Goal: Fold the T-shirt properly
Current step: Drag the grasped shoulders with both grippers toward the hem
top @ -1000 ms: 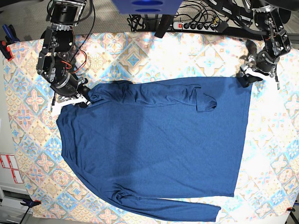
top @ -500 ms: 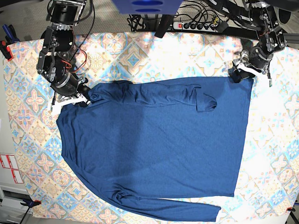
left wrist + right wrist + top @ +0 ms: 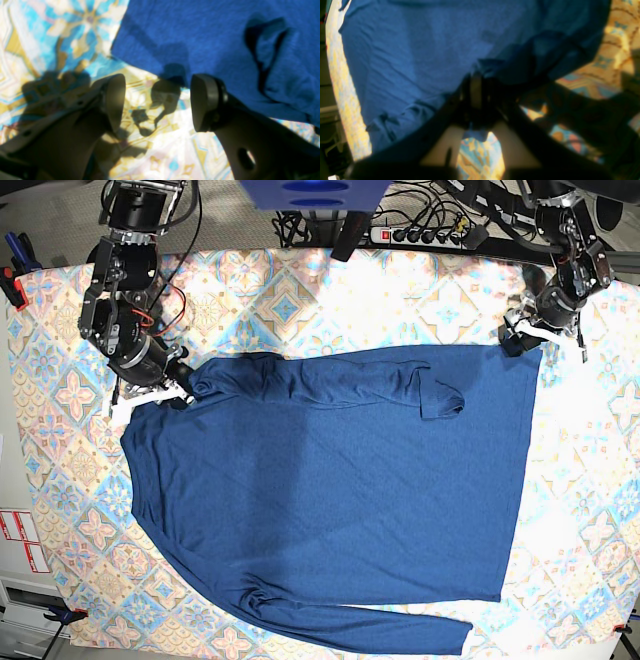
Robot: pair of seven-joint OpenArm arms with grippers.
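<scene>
Up close in wrist views only: left claw (image 3: 157, 102) wide above cloth (image 3: 160, 150), right claw (image 3: 476, 92) pinching T-shirt (image 3: 420, 50).

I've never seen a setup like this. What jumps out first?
A big navy T-shirt lies spread across a pastel tile-print cloth, one sleeve folded over its chest. The right end effector pinches the shirt's far left corner, while the left end effector hangs open by the far right corner.

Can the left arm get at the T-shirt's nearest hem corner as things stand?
Probably yes. The left gripper hangs open just off that corner of the T-shirt, over bare patterned cloth, with nothing between the jaws and the fabric edge.
</scene>
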